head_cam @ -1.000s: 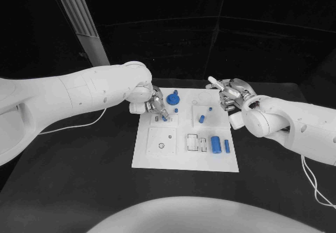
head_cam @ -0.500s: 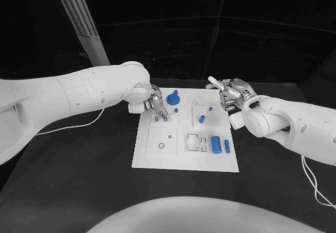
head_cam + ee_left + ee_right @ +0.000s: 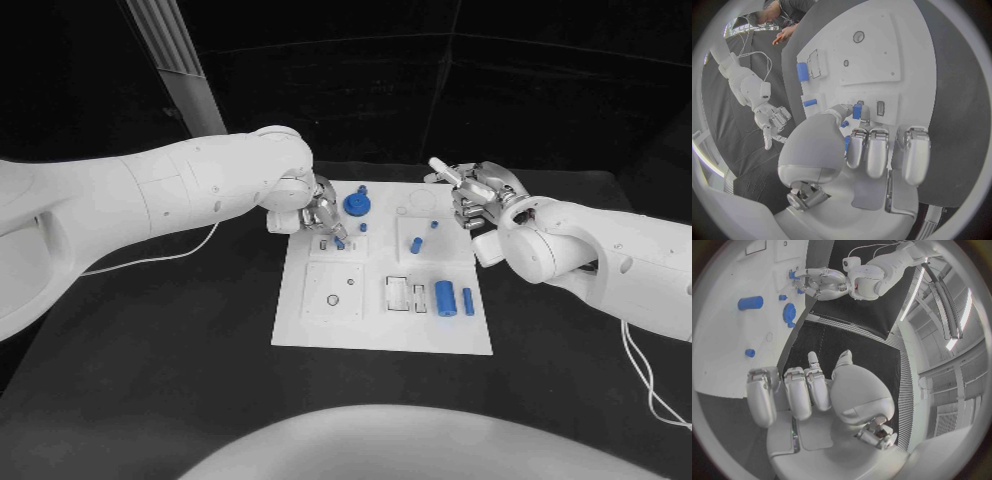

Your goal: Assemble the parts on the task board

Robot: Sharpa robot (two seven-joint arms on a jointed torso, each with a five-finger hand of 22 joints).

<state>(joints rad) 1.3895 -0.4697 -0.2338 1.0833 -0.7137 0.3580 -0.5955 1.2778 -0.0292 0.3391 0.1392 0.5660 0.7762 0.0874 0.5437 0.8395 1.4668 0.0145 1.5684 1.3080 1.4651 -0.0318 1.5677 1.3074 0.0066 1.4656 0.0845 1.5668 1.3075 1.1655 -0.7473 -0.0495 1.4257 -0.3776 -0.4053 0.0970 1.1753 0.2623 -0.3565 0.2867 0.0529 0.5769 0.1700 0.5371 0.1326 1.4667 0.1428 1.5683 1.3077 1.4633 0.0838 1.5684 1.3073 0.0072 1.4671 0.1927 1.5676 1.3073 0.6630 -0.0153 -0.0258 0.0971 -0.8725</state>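
Note:
The white task board (image 3: 368, 330) lies in the middle of the table. My left hand (image 3: 317, 213) hovers over its far left part and pinches a small blue part (image 3: 339, 241) between thumb and a finger; in the left wrist view the small blue part (image 3: 856, 111) sits just above the task board (image 3: 879, 55), beside a small slot (image 3: 881, 107). My right hand (image 3: 470, 200) hangs over the board's far right corner, fingers apart and holding nothing. A blue gear with a knob (image 3: 358, 206), a blue peg (image 3: 415, 243) and a blue cylinder (image 3: 446, 297) rest on the board.
A thin blue pin (image 3: 467, 300) lies right of the cylinder, next to rectangular slots (image 3: 397, 292). The near left block has a round hole (image 3: 333, 299). In the right wrist view the cylinder (image 3: 751, 302) and gear (image 3: 789, 312) lie on the board (image 3: 729, 340). Black table surrounds the board.

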